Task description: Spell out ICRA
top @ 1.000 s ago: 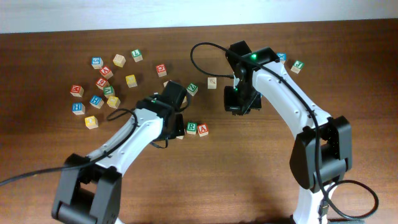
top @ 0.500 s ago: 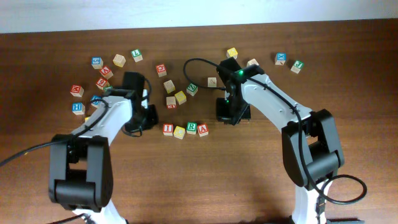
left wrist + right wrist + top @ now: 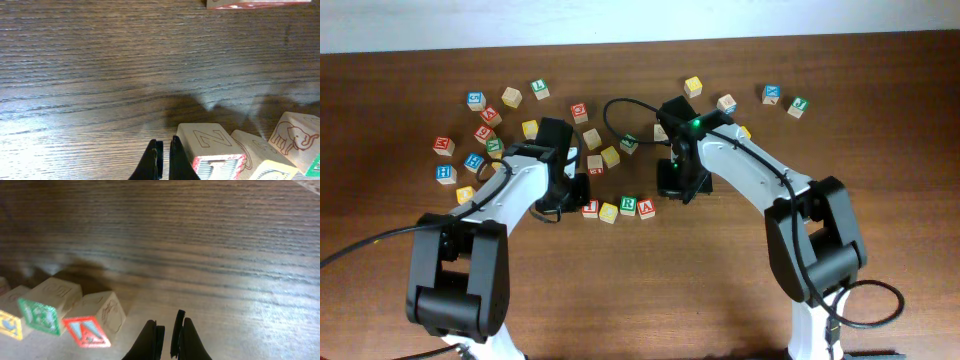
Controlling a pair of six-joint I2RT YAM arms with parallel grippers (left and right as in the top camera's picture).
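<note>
ICRA row [image 3: 628, 206] sits btwn left claw [image 3: 576, 199] & right claw [image 3: 666, 190], w/ loose cubes [image 3: 530, 129] scattered beyond it.

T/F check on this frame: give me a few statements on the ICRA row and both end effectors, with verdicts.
1. The I cube, C cube, R cube and A cube lie in one row on the table. True.
2. The left end effector grips the I cube. False: its fingers are closed on nothing, and the I cube sits just beside them.
3. The A cube is the row's end nearest the right end effector. True.
4. The R cube is stacked on the A cube. False: they sit side by side on the table.
</note>
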